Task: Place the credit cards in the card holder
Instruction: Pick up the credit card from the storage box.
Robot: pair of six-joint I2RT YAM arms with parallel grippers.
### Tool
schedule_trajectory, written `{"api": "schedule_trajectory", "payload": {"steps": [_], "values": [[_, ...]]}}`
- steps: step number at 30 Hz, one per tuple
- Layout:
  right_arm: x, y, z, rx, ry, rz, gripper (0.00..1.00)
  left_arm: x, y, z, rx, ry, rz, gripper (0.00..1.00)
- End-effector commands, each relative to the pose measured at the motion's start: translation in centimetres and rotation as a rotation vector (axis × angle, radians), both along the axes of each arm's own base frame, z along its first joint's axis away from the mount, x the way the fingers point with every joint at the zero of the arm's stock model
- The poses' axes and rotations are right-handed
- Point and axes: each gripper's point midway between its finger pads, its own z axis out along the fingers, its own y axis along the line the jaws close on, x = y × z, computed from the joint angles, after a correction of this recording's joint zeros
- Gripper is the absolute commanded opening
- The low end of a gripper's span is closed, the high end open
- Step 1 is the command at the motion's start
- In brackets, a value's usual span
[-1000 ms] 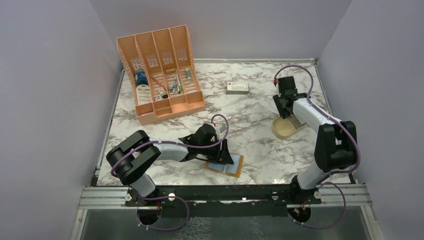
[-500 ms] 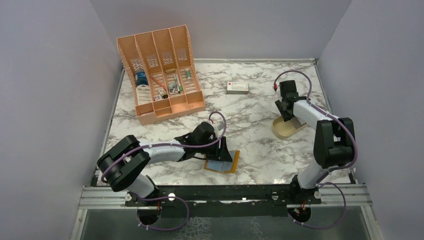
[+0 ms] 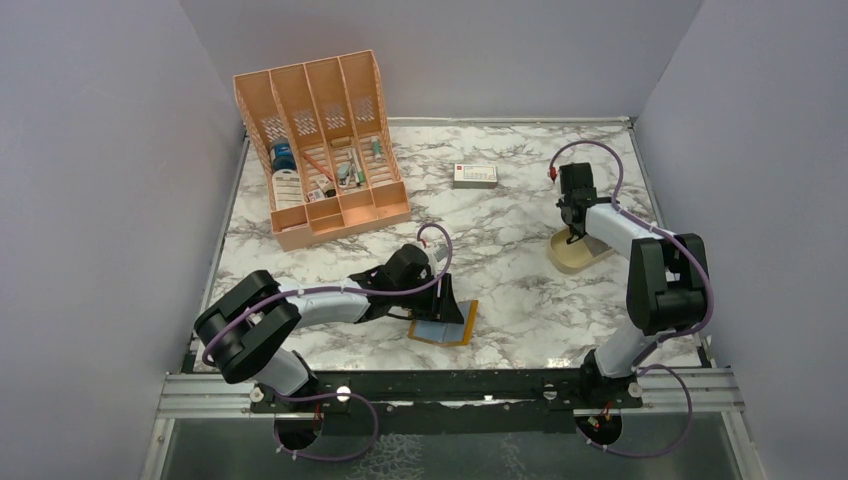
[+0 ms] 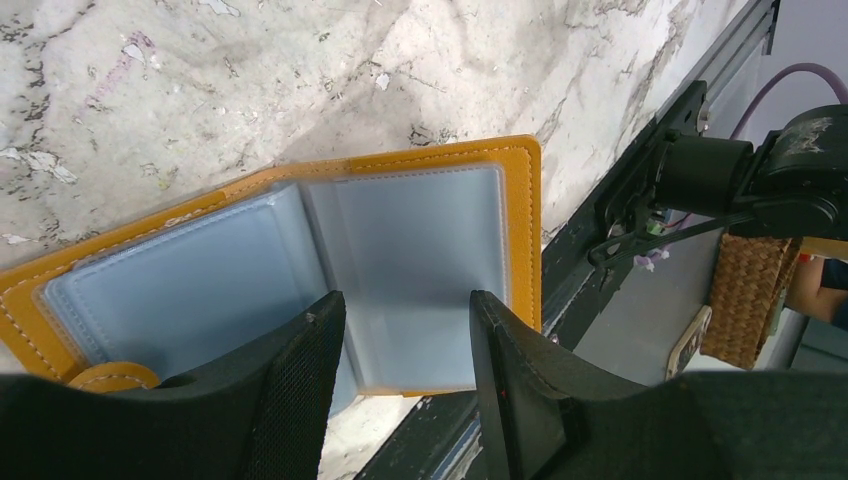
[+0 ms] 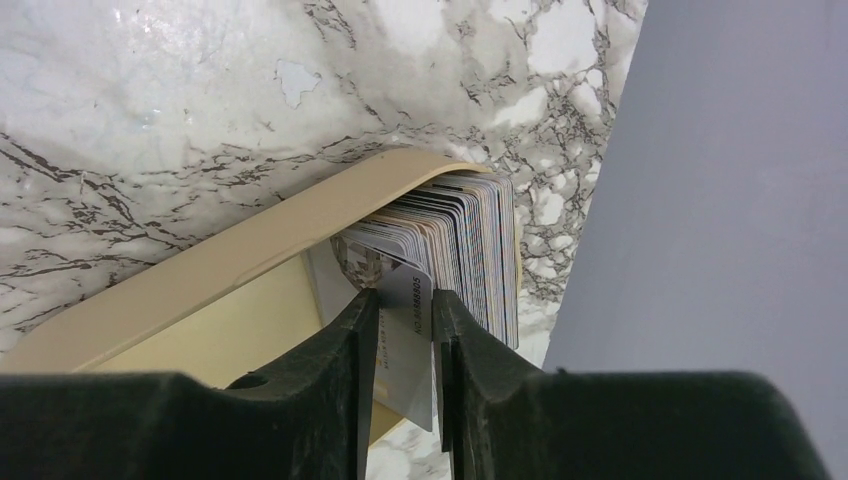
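Since one second ago the right gripper [image 3: 572,234] has come down to the tan dish [image 3: 592,262], and the card holder [image 3: 446,324] has shifted and turned a little under the left arm. The credit cards [image 5: 468,235] stand on edge in the dish, packed close like a small file. The right fingers are still a little apart and closing on the end card [image 5: 408,345] of this row. The left gripper [image 4: 405,305] has its fingers spread above the open holder, which lies flat near the front edge of the table [image 3: 500,215] with its grey-blue pockets up.

I think a card is light, stiff and rather slippery, so it is best held by its free upper edge. The pockets look soft and thin, so the holder probably needs to be held down.
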Motion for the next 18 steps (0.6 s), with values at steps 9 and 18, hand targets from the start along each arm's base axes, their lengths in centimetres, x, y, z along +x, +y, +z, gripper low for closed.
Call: {"api": "schedule_trajectory", "payload": {"steps": [9,18], "values": [[0.6,-0.9,1.4,-0.033,-0.067,-0.043,0.22,0.5,0.4,-0.4,0.027,-0.023,0.017,0.52],[0.8,-1.2,2.5,-0.043,-0.101,-0.065,0.17,0.9,0.9,-0.1,0.037,-0.042,0.035,0.52]]}}
